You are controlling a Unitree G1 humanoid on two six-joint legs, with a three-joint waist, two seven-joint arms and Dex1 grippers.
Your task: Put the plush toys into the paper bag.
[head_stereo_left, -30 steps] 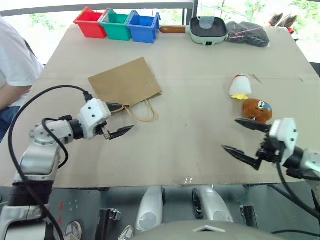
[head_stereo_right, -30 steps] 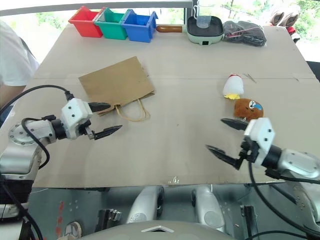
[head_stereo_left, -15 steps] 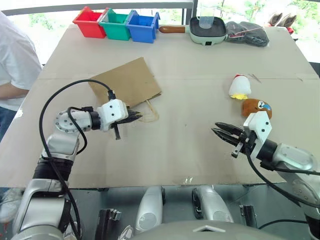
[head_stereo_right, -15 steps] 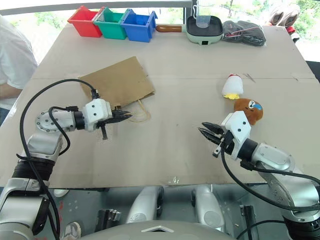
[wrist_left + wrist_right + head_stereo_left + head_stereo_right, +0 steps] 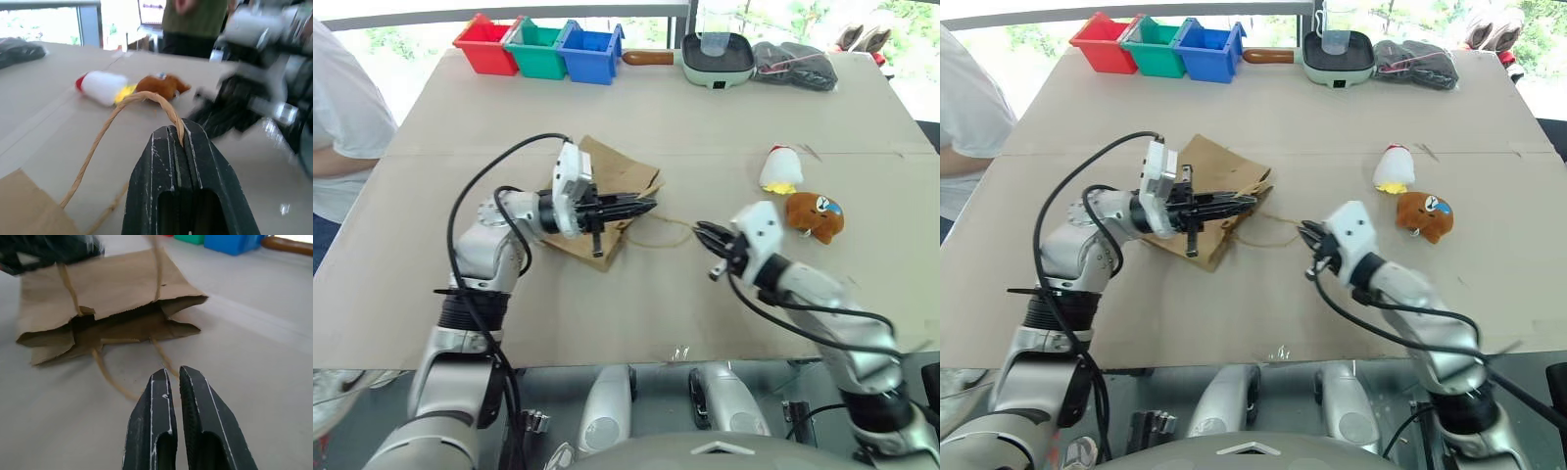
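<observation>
Left gripper (image 5: 646, 206) clamped on one twisted loop handle (image 5: 122, 110) of paper bag (image 5: 607, 191), mouth lifted and gaping. Right gripper (image 5: 702, 235) pinched together, tips at or just beside second handle (image 5: 671, 227); contact impossible to tell, nothing clearly held.

Mostly cut off at left edge: person in white shirt (image 5: 342, 117). Bag partly hidden behind left arm; inside dark and hard to read in right wrist view.

Beige table (image 5: 636, 117) with one seam across. One brown kraft bag, creased, two handles, mid-table. Far edge: three plastic bins, red (image 5: 485, 43), green (image 5: 535, 45), blue (image 5: 590, 51); one green pan (image 5: 718, 56) with brown handle; one dark crumpled bundle (image 5: 793, 64), nature unclear. Two plush toys well right of bag, side by side: white chicken (image 5: 780, 168), red comb, yellow base; brown bear (image 5: 816, 214) with blue-white patch.
</observation>
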